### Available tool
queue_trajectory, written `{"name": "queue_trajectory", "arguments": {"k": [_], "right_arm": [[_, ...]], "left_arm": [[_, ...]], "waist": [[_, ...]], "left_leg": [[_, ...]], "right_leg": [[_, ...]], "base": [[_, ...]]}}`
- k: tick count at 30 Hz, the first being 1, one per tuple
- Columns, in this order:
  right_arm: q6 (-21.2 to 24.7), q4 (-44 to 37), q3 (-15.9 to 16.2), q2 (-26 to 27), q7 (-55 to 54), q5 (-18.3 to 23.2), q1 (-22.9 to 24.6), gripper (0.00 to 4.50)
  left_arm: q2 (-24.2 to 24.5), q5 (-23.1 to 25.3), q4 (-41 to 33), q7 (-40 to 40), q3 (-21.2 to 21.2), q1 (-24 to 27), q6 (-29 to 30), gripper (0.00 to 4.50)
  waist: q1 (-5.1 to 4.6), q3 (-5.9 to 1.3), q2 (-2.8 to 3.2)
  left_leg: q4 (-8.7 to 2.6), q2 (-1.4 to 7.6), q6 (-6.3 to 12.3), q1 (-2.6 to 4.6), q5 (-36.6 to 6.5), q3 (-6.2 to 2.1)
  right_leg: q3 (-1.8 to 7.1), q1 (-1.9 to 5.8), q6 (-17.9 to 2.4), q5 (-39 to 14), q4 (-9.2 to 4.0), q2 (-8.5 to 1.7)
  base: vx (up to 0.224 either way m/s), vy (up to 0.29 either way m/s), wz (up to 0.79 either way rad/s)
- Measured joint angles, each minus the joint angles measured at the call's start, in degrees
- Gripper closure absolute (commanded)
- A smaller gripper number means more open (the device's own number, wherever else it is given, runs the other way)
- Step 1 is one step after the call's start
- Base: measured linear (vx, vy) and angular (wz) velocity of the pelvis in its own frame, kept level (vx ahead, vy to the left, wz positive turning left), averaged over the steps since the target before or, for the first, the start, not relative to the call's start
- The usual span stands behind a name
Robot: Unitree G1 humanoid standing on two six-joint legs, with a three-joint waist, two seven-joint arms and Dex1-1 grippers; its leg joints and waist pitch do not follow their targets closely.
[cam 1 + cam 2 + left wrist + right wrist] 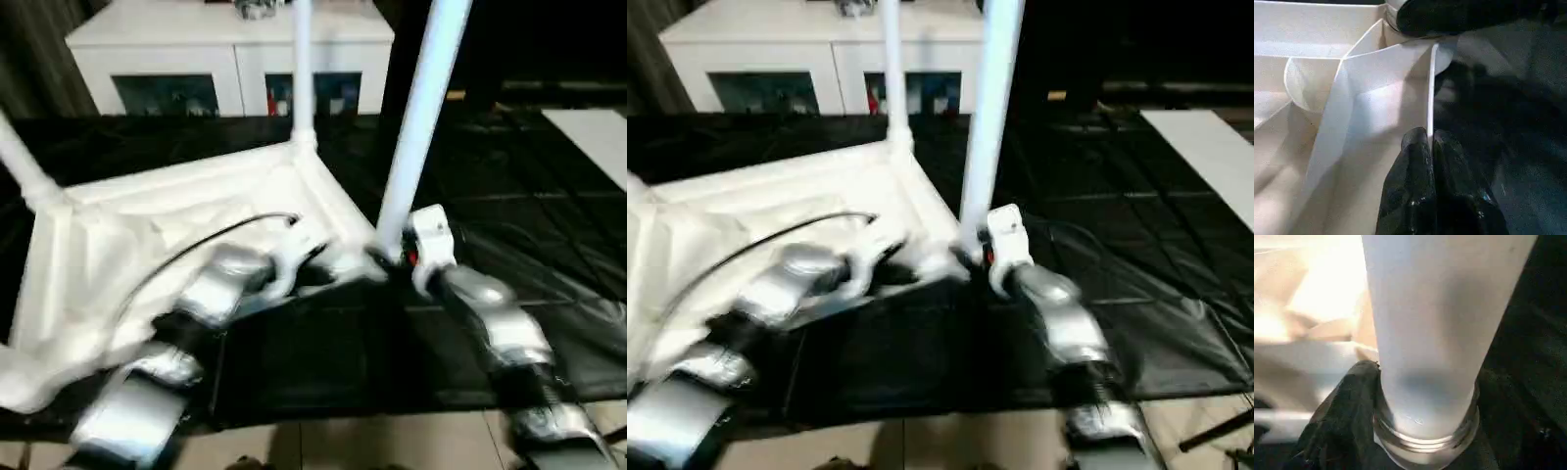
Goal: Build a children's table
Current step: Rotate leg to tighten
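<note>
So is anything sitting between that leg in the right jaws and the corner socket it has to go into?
Nothing visible does. The long tapered white plastic tube leg stands upright in the right gripper, its threaded end right at the near corner of the upturned square white plastic table top. The left gripper pinches the top's edge rib beside that corner.

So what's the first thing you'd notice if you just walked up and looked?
The big white table top lying upside down on the black work table, with white legs poking up from its corners. The nearest leg rises tall right in the middle, and the right gripper is closed around its base. The left gripper pinches the top's thin side wall just beside it.
</note>
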Motion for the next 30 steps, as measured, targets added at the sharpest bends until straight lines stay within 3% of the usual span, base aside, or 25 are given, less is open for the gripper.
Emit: {"name": "queue_trajectory", "arguments": {"k": [6,11,14,15,17,19,22,25,30], "right_arm": [[-1.0,5.2,-3.0,4.8,-14.3,-3.1,-4.4,1.83],[-3.3,5.6,-4.6,5.8,-15.7,-3.5,-4.0,1.83],[-4.1,5.3,-4.6,5.9,-15.3,-3.2,-3.5,1.13],[-4.4,4.2,-4.2,6.2,-14.5,-3.1,-2.8,1.12],[-5.5,1.6,-1.4,8.1,-11.6,-2.6,-1.1,0.91],[-5.8,0.4,0.2,7.9,-10.6,-2.8,-0.4,0.68],[-5.9,-3.3,0.6,4.0,-9.1,-3.0,0.8,0.57],[-5.3,-9.1,-1.1,-3.7,-3.8,-2.7,3.6,0.25],[-1.4,-16.0,-2.4,-17.4,13.3,0.8,11.5,0.06]], "left_arm": [[-4.7,0.4,8.8,7.2,1.4,-5.2,-2.2,4.5],[-5.5,1.0,10.9,7.5,1.7,-6.2,-4.2,4.5],[-5.5,1.3,11.2,7.5,1.7,-6.2,-4.7,4.5],[-5.1,1.5,11.4,8.5,1.7,-6.2,-5.2,4.5],[-3.9,2.4,12.5,11.4,2.0,-6.6,-6.6,4.5],[-3.9,2.6,12.6,12.0,2.2,-6.6,-7.0,4.5],[-4.0,2.8,12.5,10.5,2.2,-6.6,-7.4,4.5],[-2.8,2.8,11.7,7.9,2.2,-5.9,-7.8,4.5],[-0.9,3.1,10.5,4.1,1.2,-4.9,-9.7,4.5]], "waist": [[0.48,-0.06,0.22],[0.85,-0.14,0.55],[0.83,-0.13,0.56],[0.66,-0.11,0.53],[-1.0,-0.05,0.44],[-1.18,-0.05,0.44],[-0.62,-0.05,0.45],[-0.19,-0.05,0.45],[0.2,-0.04,0.55]], "left_leg": [[-0.04,0.01,0.03,-0.09,0.0,0.0],[-0.25,0.0,0.56,-0.15,0.3,0.0],[-0.26,0.0,0.59,-0.14,0.3,0.0],[-0.26,0.0,0.57,-0.13,0.3,0.0],[-0.25,0.01,0.36,-0.08,0.2,0.0],[-0.26,0.01,0.36,-0.12,0.2,-0.05],[-0.27,-0.01,0.36,-0.2,0.2,-0.05],[-0.28,-0.02,0.38,-0.2,0.2,-0.04],[-0.32,0.0,0.39,-0.11,0.2,-0.04]], "right_leg": [[-0.04,-0.04,-0.1,0.1,-0.02,0.0],[-0.08,-0.05,0.1,0.0,-0.22,0.0],[-0.08,-0.05,0.1,0.0,-0.21,0.0],[-0.08,-0.05,0.1,0.0,-0.2,0.0],[-0.06,-0.11,0.2,0.2,-0.22,0.02],[-0.1,-0.17,0.2,0.2,-0.26,0.02],[-0.09,-0.19,0.2,0.2,-0.34,0.01],[-0.08,-0.16,0.2,0.2,-0.39,0.0],[-0.11,-0.14,0.2,0.2,-0.35,0.01]], "base": [[0.0,0.0,0.0],[0.0,0.0,0.0],[0.0,0.0,0.0],[0.0,0.0,0.0],[0.0,0.0,0.0],[0.0,0.0,0.0],[0.0,0.0,0.0],[0.0,0.0,0.0],[0.0,0.0,0.0]]}}
